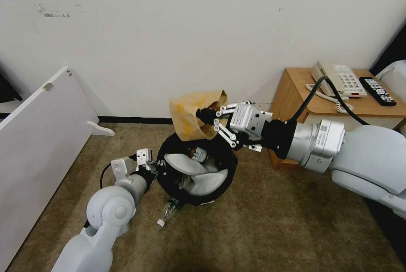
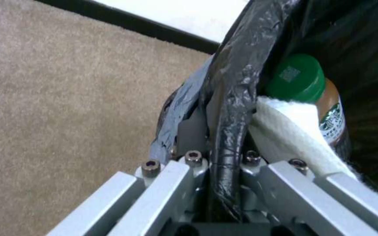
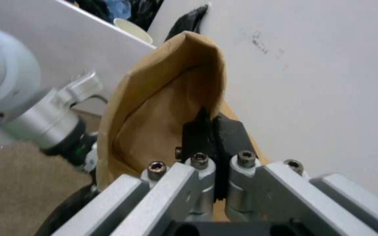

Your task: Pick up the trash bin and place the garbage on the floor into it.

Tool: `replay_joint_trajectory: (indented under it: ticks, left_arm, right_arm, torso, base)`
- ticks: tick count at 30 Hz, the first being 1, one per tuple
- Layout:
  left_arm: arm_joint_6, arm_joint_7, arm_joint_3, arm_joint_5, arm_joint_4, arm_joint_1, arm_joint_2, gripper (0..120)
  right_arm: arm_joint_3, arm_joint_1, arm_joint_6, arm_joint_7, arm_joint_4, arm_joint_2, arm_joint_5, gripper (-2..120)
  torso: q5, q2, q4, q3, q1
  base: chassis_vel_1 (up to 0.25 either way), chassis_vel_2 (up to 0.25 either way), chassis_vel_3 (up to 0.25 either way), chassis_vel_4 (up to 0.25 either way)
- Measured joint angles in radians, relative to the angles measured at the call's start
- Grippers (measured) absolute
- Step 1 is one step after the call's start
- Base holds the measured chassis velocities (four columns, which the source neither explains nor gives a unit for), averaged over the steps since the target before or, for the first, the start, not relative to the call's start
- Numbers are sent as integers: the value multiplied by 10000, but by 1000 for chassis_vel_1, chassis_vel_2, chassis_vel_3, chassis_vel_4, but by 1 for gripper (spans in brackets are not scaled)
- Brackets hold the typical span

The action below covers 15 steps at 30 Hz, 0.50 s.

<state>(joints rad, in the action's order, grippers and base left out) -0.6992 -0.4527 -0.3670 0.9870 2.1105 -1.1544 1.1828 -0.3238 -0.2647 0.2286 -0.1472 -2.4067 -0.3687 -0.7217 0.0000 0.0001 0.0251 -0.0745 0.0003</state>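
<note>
Brown paper, thin and creased: the bag hangs in the air just above the far rim of the bin, pinched at its right edge by the right hand, whose black pads press together on a single fold of its mouth. It looks light and floppy, likely to crumple or swing instead of holding shape, so a grip on a doubled edge as here seems safer than on one flat wall, which could tear.

The bin sits tilted toward the camera, off or barely on the carpet, held at its left rim by the left hand, closed over the black liner. That liner is slick and could slide on the rim. Inside lie white slippers and a green-capped bottle. Another small bottle lies on the carpet just near of the bin, hard and round, likely to roll; best taken across its middle.
</note>
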Motion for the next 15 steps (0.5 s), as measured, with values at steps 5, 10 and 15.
replay_joint_trajectory:
  ticks: [5,10,15]
  left_arm:
    - [-34,-89,-35,219,108,59,-56,1]
    - [-40,-99,-26,245,233,3,7,1]
    - [-47,-82,-49,226,299,-73,83,1]
  right_arm:
    - [44,-537,0,-6,128,10,317,0]
    - [-57,-987,4,-136,377,-147,791,0]
    - [-326,-1218,23,-304,825,-550,1263,0]
  torso:
    - [0,0,-1,0,0]
    - [0,0,0,0,0]
    - [0,0,-1,0,0]
  base:
    - [0,0,0,0]
    - [0,0,0,0]
    - [0,0,0,0]
